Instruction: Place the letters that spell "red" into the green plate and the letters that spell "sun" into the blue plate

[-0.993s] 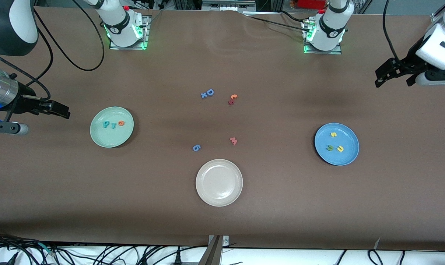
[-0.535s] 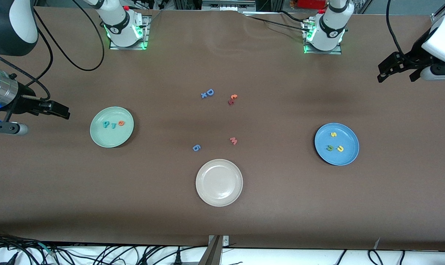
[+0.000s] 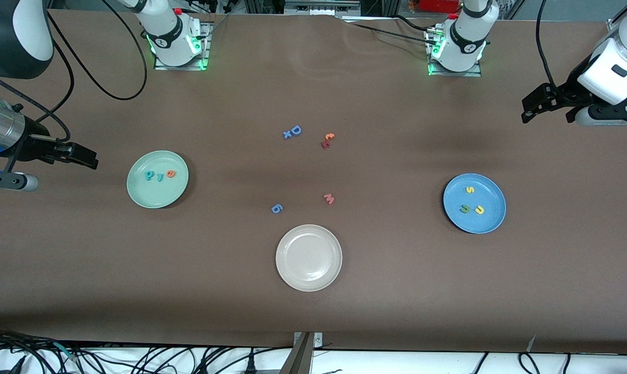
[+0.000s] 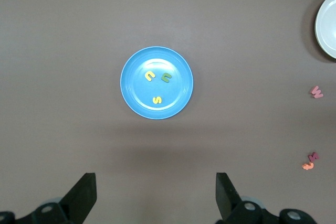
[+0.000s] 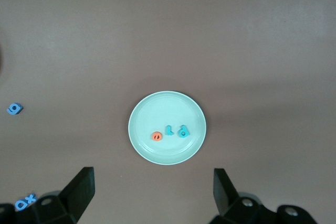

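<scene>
- Three plates lie on the brown table [image 3: 396,291]; nearest the front camera is the cream-white plate [image 3: 309,257], bare and no part of the task.
- Just farther off lie two stray letters, the blue "6" [image 3: 276,209] and the pink "m" [image 3: 329,198], which belong in neither plate.
- Toward the left arm's end sits the blue plate [image 3: 492,221], holding the letters that spell "sun" [image 3: 471,203]: a yellow "s", a dark green "u" and a yellow "n", each inside the rim and apart from the others.
- Toward the right arm's end sits the green plate [image 3: 139,195], holding the letters that spell "red" [image 3: 159,175]: two teal letters and an orange one in a row, all well inside the rim.
- Farther still, mid-table, lie the blue capital "D" [image 3: 295,130] and the red and orange letter pair [image 3: 327,140].
- Left gripper [image 3: 554,106]: fingers spread, empty, high over the table's edge at its own end, its wrist view looking straight down on the blue plate.
- Right gripper [image 3: 80,154]: fingers spread, empty, over bare table beside the green plate.
- Judgement: both words appear sorted. The step in hand is a clean retreat, done well by keeping both arms high and off the plates so that no light letter is knocked out.
</scene>
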